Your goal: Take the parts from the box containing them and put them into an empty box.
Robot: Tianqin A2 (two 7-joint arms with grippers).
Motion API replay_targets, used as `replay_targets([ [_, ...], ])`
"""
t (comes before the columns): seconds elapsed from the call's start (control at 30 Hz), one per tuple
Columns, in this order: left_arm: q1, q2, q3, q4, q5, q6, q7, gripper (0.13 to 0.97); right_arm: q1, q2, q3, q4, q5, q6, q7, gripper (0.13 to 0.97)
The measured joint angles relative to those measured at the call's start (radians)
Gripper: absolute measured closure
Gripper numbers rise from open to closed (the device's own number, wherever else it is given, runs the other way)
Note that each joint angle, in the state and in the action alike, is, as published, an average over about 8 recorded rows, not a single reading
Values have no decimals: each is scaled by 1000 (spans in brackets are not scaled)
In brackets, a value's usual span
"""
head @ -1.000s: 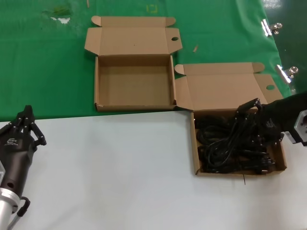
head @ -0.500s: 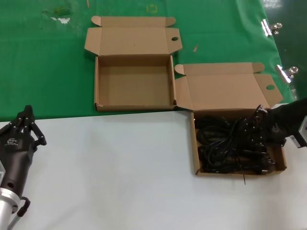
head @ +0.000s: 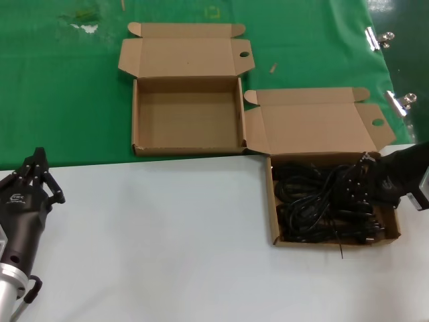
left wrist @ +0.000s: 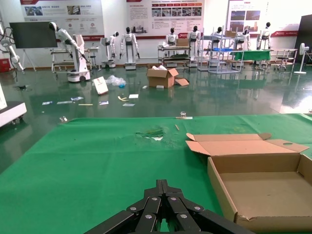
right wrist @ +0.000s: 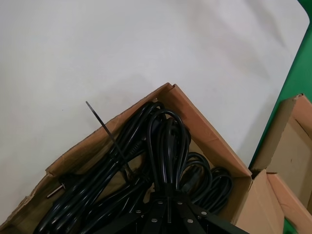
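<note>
1. Since a second ago the right pincer point(head: 360, 180) has slid away from the middle of the full box and lower, down among the cords at the box's right side
2. Nothing else has moved; both boxes and the left arm are just where they were
3. From the right wrist you can see the right pincer's tips point(right wrist: 167, 195) pressed together on a loop of one black cord point(right wrist: 168, 146), so it is clenched on that cord
4. More black cords point(head: 315, 201) lie in a messy pile all around the right pincer, inside the full box point(head: 270, 201)
5. That box sits on the pale tabletop point(head: 167, 235), and its open lid point(head: 315, 121) lies flat behind the right pincer, on the green cloth point(head: 60, 100)
6. A thin black tie point(right wrist: 105, 127) sticks up out of the pile and pokes over the box's edge, just in front of the right pincer
7. The empty box point(head: 188, 114) is well apart from the right pincer, off to its left and farther back, on the green cloth
8. Its lid point(head: 184, 57) is open too, with one round hole point(head: 244, 54) in it
9. The left pincer point(head: 37, 173) waits far to the left, over the far edge of the tabletop
10. From the left wrist its tips point(left wrist: 162, 187) meet at one point, so it is clenched on nothing
11. The empty box point(left wrist: 258, 180) is farther back than the left pincer and off to its right
</note>
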Motion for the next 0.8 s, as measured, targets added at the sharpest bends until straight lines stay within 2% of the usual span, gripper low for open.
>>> replay_targets([
  [0.4,0,0,0,0,0,0,0,957,-37,36,5,97,5,4,87,927],
  [0.67,0,0,0,0,0,0,0,957,-50,43,8,124,11,7,104,831],
  [0.8,0,0,0,0,0,0,0,957,-52,37,7,122,13,11,100,831],
])
